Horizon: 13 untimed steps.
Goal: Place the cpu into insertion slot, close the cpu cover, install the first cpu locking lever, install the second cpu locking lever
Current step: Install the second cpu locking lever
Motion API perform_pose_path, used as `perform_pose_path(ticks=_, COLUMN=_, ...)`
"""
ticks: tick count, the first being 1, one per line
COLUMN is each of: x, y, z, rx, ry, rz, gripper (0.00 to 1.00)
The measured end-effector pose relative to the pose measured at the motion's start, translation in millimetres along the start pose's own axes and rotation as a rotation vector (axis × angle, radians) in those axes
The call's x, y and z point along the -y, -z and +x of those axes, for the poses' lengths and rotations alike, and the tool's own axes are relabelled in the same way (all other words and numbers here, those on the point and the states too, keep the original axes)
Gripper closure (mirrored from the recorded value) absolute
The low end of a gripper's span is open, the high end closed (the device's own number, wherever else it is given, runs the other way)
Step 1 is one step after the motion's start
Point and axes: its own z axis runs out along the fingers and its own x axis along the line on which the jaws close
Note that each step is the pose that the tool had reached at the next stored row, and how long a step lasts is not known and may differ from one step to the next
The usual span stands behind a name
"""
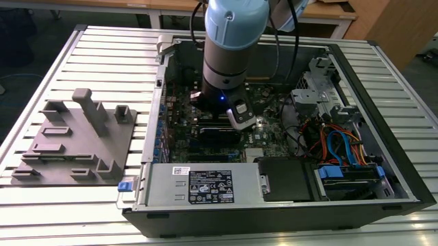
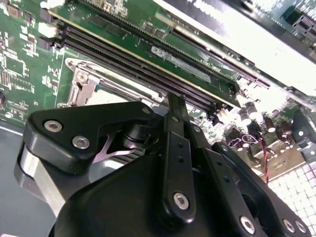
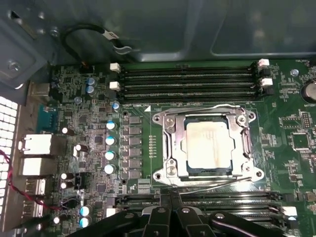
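Motherboard is the landmark for everything here, sitting green in the open PC case on the slatted desk. Near its middle, between two banks of long black memory slots, is the insertion slot with the cpu cover folded down as a thin silvery frame around it. The cpu lies flat in the window, a dull pale square with smudgy marks. I'd guess it's light, stiff and fragile underneath, so hold it by the edges only; the cover and the thin wire levers look springy, best pushed at their free ends. The gripper hangs right over the memory slots next to the socket, fingers pinched together, holding nothing I can see.
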Motion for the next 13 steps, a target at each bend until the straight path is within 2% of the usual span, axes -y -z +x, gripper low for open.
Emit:
perform_pose_path(ticks=3, x=0.5, y=-1.4, z=1.8, rx=-0.0007, ry=0.000, rz=-0.0180, gripper=0.90)
perform_pose_path(ticks=5, x=1.1, y=-3.2, z=2.4, rx=-0.0010, ry=0.001, rz=-0.0263, gripper=0.90)
perform_pose_path(ticks=9, x=2.7, y=-6.2, z=2.4, rx=-0.0015, ry=0.001, rz=-0.0370, gripper=0.90)
perform_pose_path(ticks=13, x=4.1, y=-6.1, z=2.3, rx=-0.0014, ry=0.000, rz=-0.0405, gripper=0.90)
